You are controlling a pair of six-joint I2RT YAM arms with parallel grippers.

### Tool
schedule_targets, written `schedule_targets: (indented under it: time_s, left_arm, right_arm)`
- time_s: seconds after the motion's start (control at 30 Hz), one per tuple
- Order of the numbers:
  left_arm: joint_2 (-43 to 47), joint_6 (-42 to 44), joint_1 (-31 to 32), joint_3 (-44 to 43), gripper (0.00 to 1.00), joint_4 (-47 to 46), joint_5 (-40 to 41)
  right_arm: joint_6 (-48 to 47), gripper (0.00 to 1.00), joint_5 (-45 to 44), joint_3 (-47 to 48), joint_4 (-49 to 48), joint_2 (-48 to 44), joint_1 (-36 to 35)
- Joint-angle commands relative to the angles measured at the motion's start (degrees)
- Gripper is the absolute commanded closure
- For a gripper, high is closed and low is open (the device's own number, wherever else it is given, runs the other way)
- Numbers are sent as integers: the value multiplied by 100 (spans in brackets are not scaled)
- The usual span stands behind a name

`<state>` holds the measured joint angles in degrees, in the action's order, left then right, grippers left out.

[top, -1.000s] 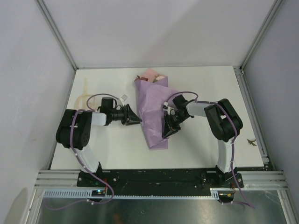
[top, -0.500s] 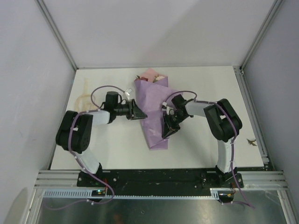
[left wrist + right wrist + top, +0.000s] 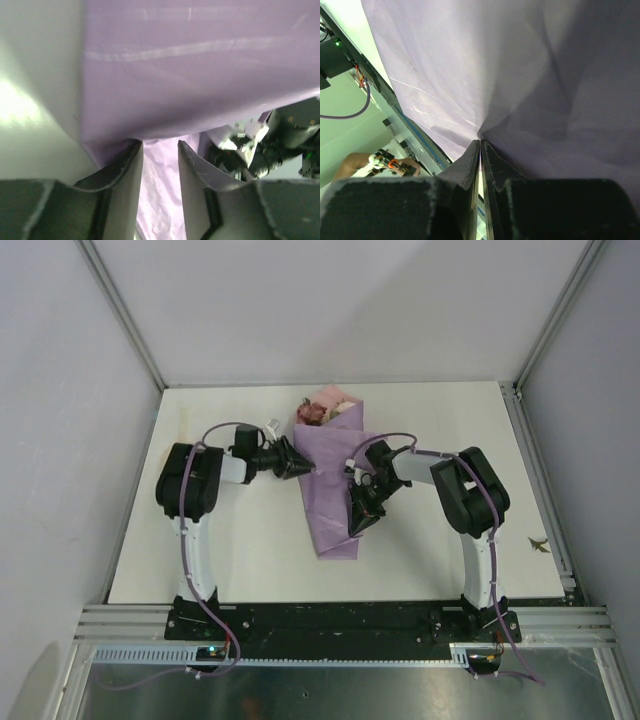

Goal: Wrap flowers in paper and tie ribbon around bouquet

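Right pincer clamped on the paper, left pincer apart at its edge: flowers wrapped, I reckon, tying not yet done.

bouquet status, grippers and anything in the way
Left gripper open, jaws astride the paper edge. Right gripper shut on a paper fold lower down. Bouquet flat on the table, roses at the far end. Nothing in the way.

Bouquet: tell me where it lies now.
Top view: the bouquet lies centred on the table, rose heads toward the far edge, flanked by the left gripper and the right gripper.
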<state>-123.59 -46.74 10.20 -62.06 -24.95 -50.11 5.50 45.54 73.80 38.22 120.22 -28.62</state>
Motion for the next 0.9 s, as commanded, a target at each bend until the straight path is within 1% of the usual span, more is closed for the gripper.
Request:
schedule_targets:
  time_s: [0.0, 0.1, 0.13, 0.2, 0.27, 0.3, 0.33, 0.37, 0.4, 0.43, 0.47, 0.5, 0.53, 0.6, 0.7, 0.77, 0.87]
  left_arm:
    - [-106, -318, -350, -659, 56, -389, 460]
    - [74, -277, -601, -993, 46, -348, 342]
    - [310, -197, -709, -1045, 42, -271, 264]
    - [854, 402, -924, -1144, 36, 412, 106]
    - [1434, 1459, -1330, -1349, 33, 1950, 117]
    - [1658, 2170, -1531, -1482, 31, 2965, 191]
    - [1893, 2745, -1701, -1685, 29, 3772, 276]
    - [2051, 3534, -1905, -1857, 27, 4772, 477]
    - [2217, 4346, -2051, -2035, 25, 5493, 639]
    - [2353, 4980, -2239, -2138, 24, 6244, 878]
    - [2504, 5640, -2372, -2176, 22, 6747, 1094]
    - [2633, 6111, -2517, -2173, 21, 7200, 1405]
    - [2772, 6632, -2621, -2096, 20, 7502, 1665]
    - [2960, 7328, -2826, -1883, 20, 7884, 2221]
    - [3066, 8057, -2997, -1524, 21, 8028, 2926]
    - [2987, 8458, -3026, -1329, 24, 8044, 3156]
    - [2774, 8910, -2981, -1245, 28, 8043, 3290]
  right_arm:
    - [-436, 90, -1021, -82, 209, 417, 19]
    - [-412, 90, -879, -65, 194, 443, 48]
    - [-393, 89, -805, -62, 173, 437, 58]
    - [-361, 89, -688, -59, 123, 418, 60]
    - [-340, 89, -597, -59, 85, 389, 48]
    - [-331, 89, -567, -59, 74, 384, 44]
    - [-326, 89, -543, -59, 69, 381, 38]
    - [-328, 88, -536, -59, 61, 385, 35]
    - [-329, 88, -528, -59, 58, 391, 38]
    - [-321, 88, -524, -59, 38, 398, 39]
    - [-312, 88, -522, -59, 20, 402, 45]
    - [-286, 88, -508, -59, -2, 408, 52]
    - [-260, 88, -492, -59, -14, 415, 59]
    - [-222, 88, -467, -54, -40, 410, 61]
    - [-203, 88, -447, -69, -64, 381, 71]
    - [-199, 88, -442, -81, -68, 357, 75]
    - [-203, 88, -441, -103, -69, 320, 85]
